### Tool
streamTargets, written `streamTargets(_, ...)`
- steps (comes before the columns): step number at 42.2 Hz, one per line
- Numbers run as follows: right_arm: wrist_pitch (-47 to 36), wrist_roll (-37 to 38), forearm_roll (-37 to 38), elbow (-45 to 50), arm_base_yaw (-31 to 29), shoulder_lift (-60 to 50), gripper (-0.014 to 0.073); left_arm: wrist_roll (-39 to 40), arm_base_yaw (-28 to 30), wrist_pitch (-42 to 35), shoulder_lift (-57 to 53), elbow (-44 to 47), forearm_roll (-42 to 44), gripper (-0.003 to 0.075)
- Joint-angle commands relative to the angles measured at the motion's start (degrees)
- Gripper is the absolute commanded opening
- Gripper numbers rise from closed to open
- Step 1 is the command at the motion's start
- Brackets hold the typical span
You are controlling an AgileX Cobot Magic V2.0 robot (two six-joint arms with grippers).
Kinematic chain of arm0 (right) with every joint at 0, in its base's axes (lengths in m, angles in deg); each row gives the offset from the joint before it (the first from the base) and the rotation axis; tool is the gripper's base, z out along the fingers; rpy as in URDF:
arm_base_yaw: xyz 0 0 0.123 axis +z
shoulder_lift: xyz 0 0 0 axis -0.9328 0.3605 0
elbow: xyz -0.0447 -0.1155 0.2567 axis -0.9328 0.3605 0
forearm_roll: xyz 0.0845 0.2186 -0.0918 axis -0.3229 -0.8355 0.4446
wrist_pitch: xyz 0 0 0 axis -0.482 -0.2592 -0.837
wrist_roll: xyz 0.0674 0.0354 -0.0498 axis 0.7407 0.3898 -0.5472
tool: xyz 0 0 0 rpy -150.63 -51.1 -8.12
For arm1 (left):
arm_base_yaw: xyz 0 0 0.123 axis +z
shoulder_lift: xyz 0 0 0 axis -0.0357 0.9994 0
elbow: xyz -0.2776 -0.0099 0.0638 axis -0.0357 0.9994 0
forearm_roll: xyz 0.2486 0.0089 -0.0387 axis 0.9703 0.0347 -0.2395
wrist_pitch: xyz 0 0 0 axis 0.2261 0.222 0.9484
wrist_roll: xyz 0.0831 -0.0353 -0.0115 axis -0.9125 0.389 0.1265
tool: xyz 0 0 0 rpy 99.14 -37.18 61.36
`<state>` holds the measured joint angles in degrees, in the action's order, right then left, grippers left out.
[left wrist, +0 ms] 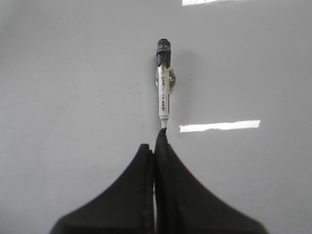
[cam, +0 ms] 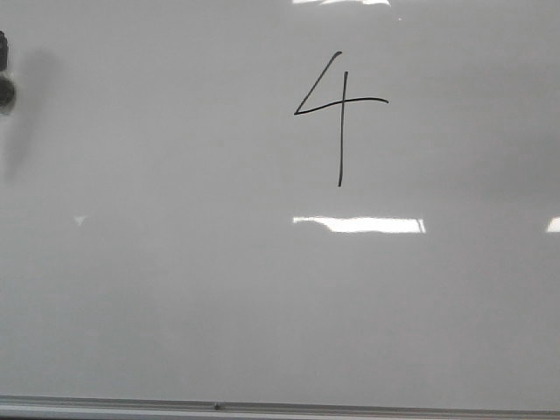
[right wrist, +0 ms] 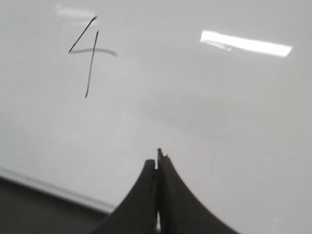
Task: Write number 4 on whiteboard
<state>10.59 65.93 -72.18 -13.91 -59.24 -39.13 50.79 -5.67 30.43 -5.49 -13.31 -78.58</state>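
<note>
The number 4 (cam: 339, 109) is drawn in thin black strokes on the upper middle of the whiteboard (cam: 175, 280). It also shows in the right wrist view (right wrist: 90, 53), far ahead of my right gripper (right wrist: 157, 158), which is shut and empty above the board (right wrist: 219, 122). My left gripper (left wrist: 155, 145) is shut, its jaws pressed together. A marker (left wrist: 164, 90) with a black cap and white body lies on the board (left wrist: 73, 73) just beyond the fingertips. Its near end is at the tip of one finger. Neither gripper shows in the front view.
A thin grey metal edge strip (cam: 262, 407) runs along the board's near side and also shows in the right wrist view (right wrist: 48, 187). A dark object (cam: 4, 83), cut off at the front view's left edge, casts a shadow. Bright light reflections (cam: 359, 225) lie on the board.
</note>
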Motion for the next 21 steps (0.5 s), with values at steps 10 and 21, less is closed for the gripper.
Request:
streamTargets(10,-34.38,-0.21,0.61,23.21,-8.83,-15.28,-0.0069,0.40,0.12,-5.20,-0.80,0.26,-0.13,-0.0020)
streamTargets(21,-47.31,-0.21,0.61,36.04,-11.86,-18.75,-0.0069,0.40,0.12,-5.20,-0.80,0.26,-0.13,-0.0020)
